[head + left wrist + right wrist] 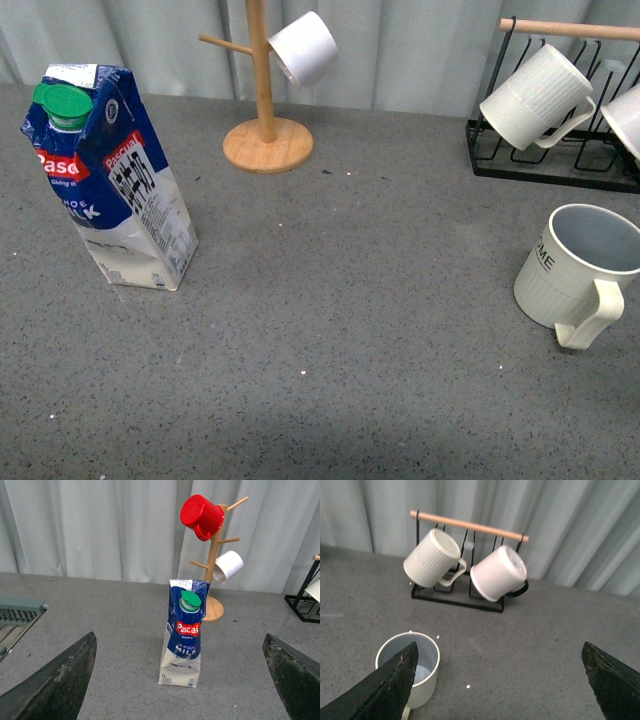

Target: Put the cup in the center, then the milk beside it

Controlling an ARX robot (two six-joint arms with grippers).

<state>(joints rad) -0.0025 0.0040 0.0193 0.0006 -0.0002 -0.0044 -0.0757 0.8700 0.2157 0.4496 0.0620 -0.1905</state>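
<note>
Cup (572, 272) upright near right edge of tabletop (350, 380); milk (110, 180) stands near left edge, well apart. Left jaws wide, empty. Right jaws wide, empty.

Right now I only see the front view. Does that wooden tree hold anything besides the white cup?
Observer: Yes. The left wrist view shows a red cup hanging on the top peg of the wooden tree.
Operator: Where are the robot's tools? I see none.
Observer: Both are open and hold nothing. The left tool faces the milk carton, and the right tool points toward the mug.
</note>
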